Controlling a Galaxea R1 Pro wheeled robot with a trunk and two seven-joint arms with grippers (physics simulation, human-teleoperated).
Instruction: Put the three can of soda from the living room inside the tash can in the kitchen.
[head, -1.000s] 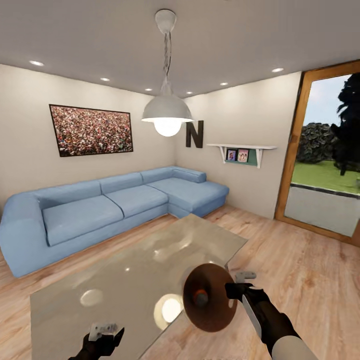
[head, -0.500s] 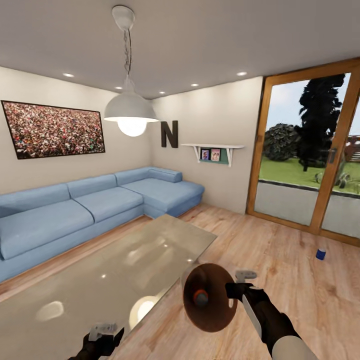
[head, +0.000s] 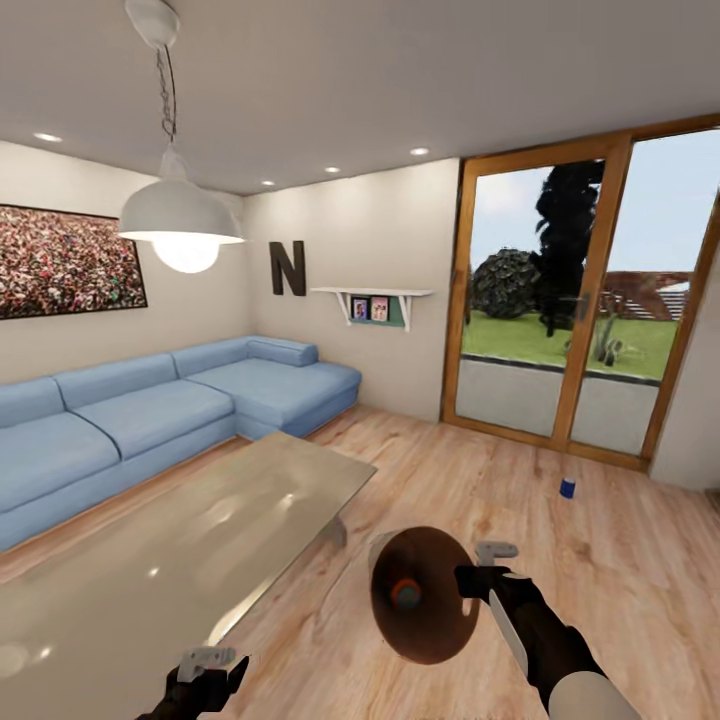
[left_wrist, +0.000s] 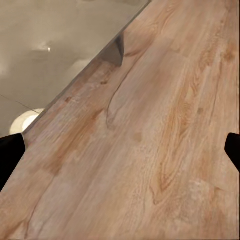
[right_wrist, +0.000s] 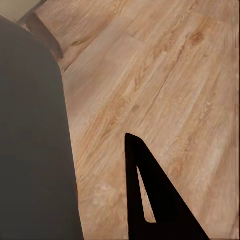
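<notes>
Living room seen from the head camera. The trash can (head: 425, 596) is held by its rim in the right gripper (head: 470, 580), tipped so that its coppery interior faces the camera; an orange can (head: 405, 594) lies inside it. The fingers are closed on the rim at the bin's right edge. A dark blue can (head: 567, 487) stands on the wood floor (head: 600, 560), well apart from the fingers and beyond them, near the wood-framed glass doors (head: 570, 300). The glass table (head: 170, 550) lies between the two grippers and the light-blue sofa (head: 150, 420); its near corner is just beside the bin. A pendant lamp (head: 180, 215) hangs above the table.

In the left wrist view the left gripper (left_wrist: 120, 150) is seen spread wide, with nothing between its fingertips (left_wrist: 10, 150); below them are bare floorboards and the table edge (left_wrist: 117, 47). In the right wrist view the bin's grey outer wall (right_wrist: 30, 140) is pressed beside one dark finger (right_wrist: 160, 200), with floor behind.
</notes>
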